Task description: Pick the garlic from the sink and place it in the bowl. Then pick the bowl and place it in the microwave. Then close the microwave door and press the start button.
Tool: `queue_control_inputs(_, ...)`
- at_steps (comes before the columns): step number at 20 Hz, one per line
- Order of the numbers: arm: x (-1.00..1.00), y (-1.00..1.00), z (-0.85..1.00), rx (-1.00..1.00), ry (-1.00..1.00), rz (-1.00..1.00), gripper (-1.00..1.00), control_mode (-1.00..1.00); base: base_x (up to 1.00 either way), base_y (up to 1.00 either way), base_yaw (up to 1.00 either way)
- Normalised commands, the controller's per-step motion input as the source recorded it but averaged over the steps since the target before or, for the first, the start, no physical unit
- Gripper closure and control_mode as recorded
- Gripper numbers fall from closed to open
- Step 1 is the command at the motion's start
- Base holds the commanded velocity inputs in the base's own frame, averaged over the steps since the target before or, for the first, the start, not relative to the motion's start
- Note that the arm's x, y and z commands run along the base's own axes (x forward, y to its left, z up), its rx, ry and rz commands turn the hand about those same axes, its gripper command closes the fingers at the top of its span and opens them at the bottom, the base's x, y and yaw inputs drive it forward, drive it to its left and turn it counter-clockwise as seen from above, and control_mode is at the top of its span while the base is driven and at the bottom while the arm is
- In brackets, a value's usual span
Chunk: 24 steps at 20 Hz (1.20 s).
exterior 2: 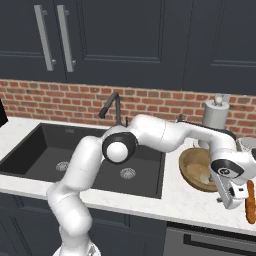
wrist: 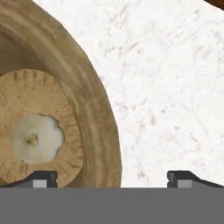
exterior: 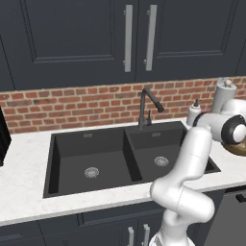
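Garlic (wrist: 34, 138) already sits in the bowl (exterior 2: 192, 167), on the lighter floor of it, pale bulb lying loose.

Largest first: white speckled counter (exterior 2: 185, 202) runs under the hand. Black double sink (exterior: 110, 158) lies well off to the gripper's left, both basins bare down to the silver drains, black faucet (exterior: 146, 108) at the back edge. Brick wall (exterior: 72, 103) and dark cabinets (exterior: 72, 38) beyond.

Bowl, tan wood, stands on the counter right of the sink; in the right base view it is just beside the gripper, behind and to its left.

Gripper (exterior 2: 231, 196) points down over the counter, jaws spread wide, nothing between them. In the hand view one fingertip (wrist: 41, 178) is over the bowl's inside, the other over bare counter, the bowl's rim between them.

Orange, elongated thing (exterior 2: 250, 201) lies on the counter just right of the gripper.
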Motion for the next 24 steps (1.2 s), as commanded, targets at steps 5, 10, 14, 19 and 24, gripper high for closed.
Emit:
queue_control_inputs(5, 0.00, -0.01, 0.14, 0.03, -0.03, -0.03, -1.00, -1.00, 0.00, 0.00, 0.00)
queue_control_inputs(10, 0.00, 0.00, 0.00, 0.01, 0.00, -0.02, -1.00, -1.00, 0.00, 0.00, 0.00)
queue_control_inputs(14, 0.00, 0.11, 0.00, 0.00, 0.00, -0.01, -1.00, -1.00, 0.00, 0.00, 0.00)
queue_control_inputs(19, 0.00, 0.39, 0.00, 0.00, 0.00, 0.00, -1.00, -1.00, 0.00, 0.00, 0.00)
queue_control_inputs(24, 0.00, 0.30, -0.05, 0.00, 0.00, 0.00, -1.00, -1.00, 0.00, 0.00, 0.00)
